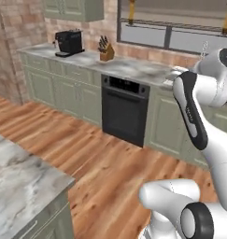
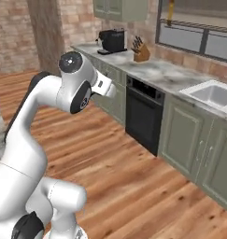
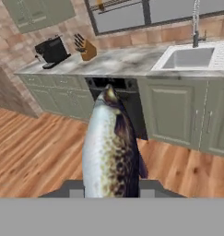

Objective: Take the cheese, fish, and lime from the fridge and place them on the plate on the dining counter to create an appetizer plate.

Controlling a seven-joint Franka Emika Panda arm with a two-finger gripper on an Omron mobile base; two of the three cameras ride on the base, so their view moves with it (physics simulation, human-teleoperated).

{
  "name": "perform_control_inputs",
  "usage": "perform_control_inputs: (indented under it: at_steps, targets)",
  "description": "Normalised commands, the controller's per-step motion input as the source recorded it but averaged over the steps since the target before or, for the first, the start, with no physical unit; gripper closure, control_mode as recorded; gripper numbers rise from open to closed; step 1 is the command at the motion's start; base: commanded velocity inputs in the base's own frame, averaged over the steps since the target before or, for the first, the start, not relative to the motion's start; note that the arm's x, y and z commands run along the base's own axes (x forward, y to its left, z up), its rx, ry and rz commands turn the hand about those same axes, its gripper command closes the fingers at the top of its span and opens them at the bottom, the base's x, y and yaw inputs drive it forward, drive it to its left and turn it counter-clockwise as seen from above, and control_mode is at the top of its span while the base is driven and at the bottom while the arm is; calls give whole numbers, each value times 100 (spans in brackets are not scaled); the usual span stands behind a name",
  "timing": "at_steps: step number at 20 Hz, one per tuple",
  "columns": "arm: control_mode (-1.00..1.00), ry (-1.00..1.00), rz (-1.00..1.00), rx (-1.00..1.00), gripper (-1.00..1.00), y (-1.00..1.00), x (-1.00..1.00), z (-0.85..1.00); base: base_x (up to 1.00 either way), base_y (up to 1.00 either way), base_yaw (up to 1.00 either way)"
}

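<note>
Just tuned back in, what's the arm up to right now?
The gripper is shut on the fish, a speckled silver-grey one that sticks out ahead of the hand. The arm is raised over the wooden floor, and the hand faces the marble counter with the coffee machine, the knife block, the sink and the black oven under it. A corner of another marble top shows in the left base view.

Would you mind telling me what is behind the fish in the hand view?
Behind the fish, shut in the gripper, stands the black oven under the marble counter. The fish covers most of its door.
</note>
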Motion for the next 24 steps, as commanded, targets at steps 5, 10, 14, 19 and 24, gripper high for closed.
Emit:
perform_control_inputs:
  at_steps: [5, 10, 14, 19, 24]
  targets:
    - [100, 0, 0, 0, 100, 0, 0, 0, 100, -18, 57]
    - [100, 0, 0, 0, 100, 0, 0, 0, 100, -16, 60]
    - [100, 0, 0, 0, 100, 0, 0, 0, 100, -16, 61]
    - [100, 0, 0, 0, 100, 0, 0, 0, 100, -27, 57]
    - [100, 0, 0, 0, 100, 0, 0, 0, 100, -68, 43]
